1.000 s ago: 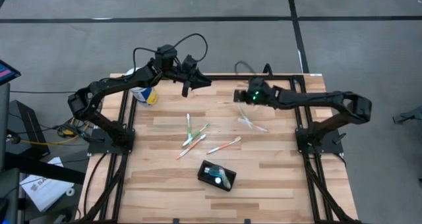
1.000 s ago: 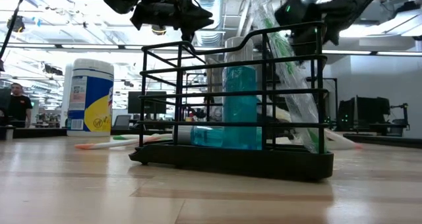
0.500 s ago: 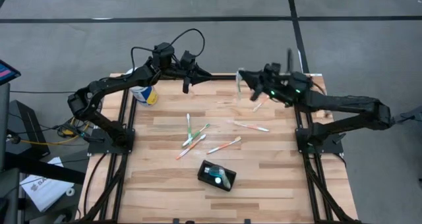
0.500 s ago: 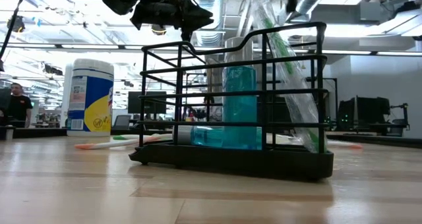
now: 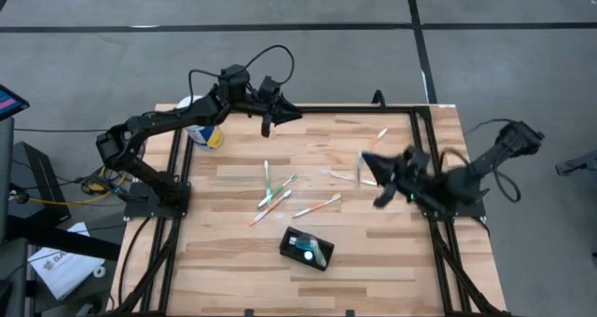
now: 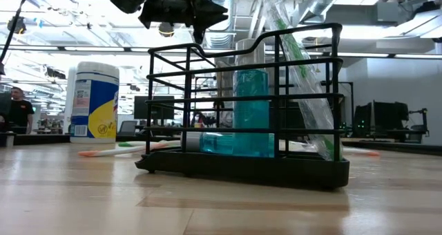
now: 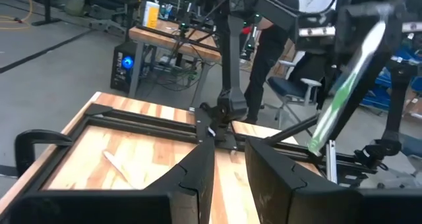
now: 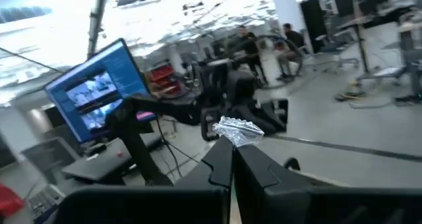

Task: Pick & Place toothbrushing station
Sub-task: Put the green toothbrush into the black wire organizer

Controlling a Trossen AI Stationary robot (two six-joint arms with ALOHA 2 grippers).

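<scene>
**Holder.** The black wire holder stands on the near half of the table, a little left of centre and well apart from both arms. It holds two blue bottles, one upright and one lying down, and one wrapped toothbrush that leans against its right end.

**Right gripper.** The right gripper is above the table's right side, farther back than the holder. Its jaws are closed on a crinkled clear wrapper. I cannot tell whether a brush is inside the wrapper.

**Step in hand (judged).** The step looks like carrying this piece to the holder.
- Come in from above.
- Lower the piece into the free space beside the leaning brush, and keep clear of the top rail and the bottles.
- Let go only once it is well inside. The rack looks light and could slide if nudged.

**Left gripper.** The left gripper waits at the far edge. Its jaws stand a narrow gap apart, with nothing seen between them.

**Counts, near to far**

| Thing | Count |
|---|---|
| Holder | 1 |
| Blue bottles | 2 |
| Brush in the holder | 1 |
| Loose toothbrushes mid-table | about 6 |
| White-lidded canister at the far left | 1 |

The left-hand brushes overlap, so the loose count is not firm.
</scene>
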